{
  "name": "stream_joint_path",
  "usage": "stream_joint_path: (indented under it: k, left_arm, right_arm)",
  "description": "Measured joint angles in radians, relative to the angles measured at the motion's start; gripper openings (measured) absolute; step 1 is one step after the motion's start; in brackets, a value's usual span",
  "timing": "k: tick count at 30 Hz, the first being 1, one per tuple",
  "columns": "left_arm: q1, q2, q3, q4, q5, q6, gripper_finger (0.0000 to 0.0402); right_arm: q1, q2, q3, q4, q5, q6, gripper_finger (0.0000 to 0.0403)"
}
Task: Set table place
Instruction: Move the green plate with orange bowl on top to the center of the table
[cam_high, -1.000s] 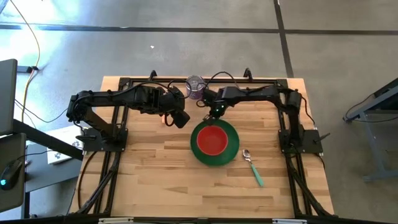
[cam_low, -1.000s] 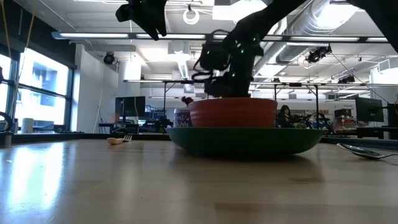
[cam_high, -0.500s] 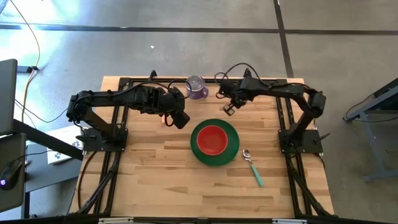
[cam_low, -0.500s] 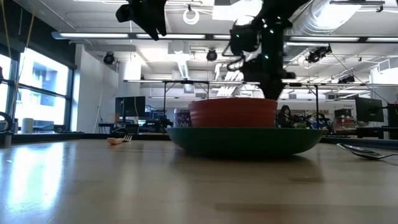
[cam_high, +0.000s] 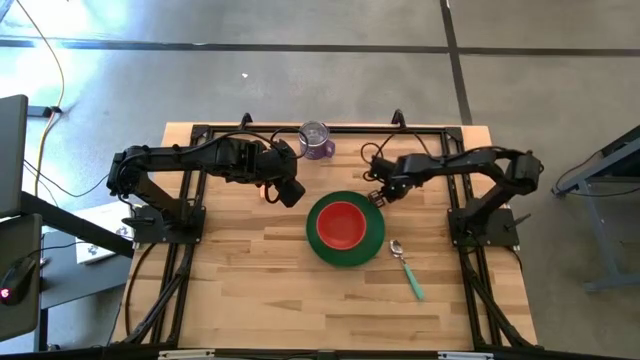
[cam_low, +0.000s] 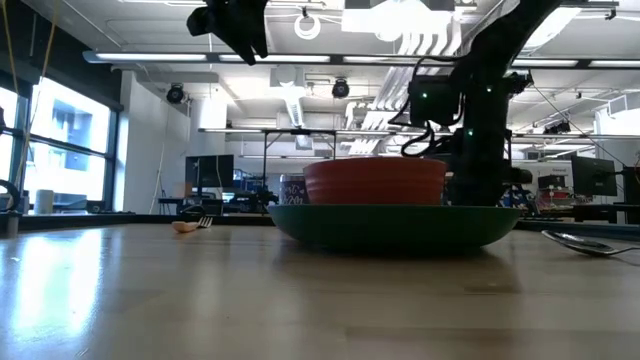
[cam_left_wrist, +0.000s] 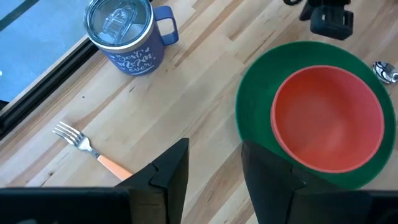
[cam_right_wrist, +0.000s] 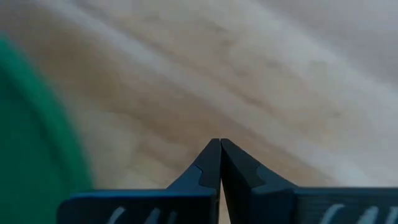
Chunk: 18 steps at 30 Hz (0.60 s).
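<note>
Covering most of the high view, the table (cam_high: 250, 290) carries the green plate (cam_high: 372, 243) at its centre with the red bowl (cam_high: 341, 224) inside. Judging by the layout, the fork (cam_left_wrist: 93, 151), at the plate's nine o'clock, is next: the left gripper (cam_high: 291, 193), fingers part open off to its side, should shift over it, drop and pinch the orange handle. Spoon (cam_high: 407, 270) lies at four o'clock. Purple mug (cam_high: 316, 141) stands at eleven, clear. Right gripper (cam_high: 377, 197), fingers pressed together, hovers at one o'clock.

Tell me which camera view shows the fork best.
The left wrist view: the fork lies on the table, silver tines clear, the orange handle's end hidden behind the left claw. The high view shows only an orange speck under that arm. The low view catches it far off, edge-on. The right wrist view misses it.
</note>
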<state>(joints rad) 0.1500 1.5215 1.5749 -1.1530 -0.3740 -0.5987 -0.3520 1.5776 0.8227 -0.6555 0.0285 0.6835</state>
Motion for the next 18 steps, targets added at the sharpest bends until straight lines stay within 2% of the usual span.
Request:
stream_joint_path:
  k: [18]
  left_arm:
    - [0.0,0.0,0.0,0.0,0.0,0.0,0.0134]
  right_arm:
    - [0.228,0.001,0.009,0.153,-0.02,0.235,0.0]
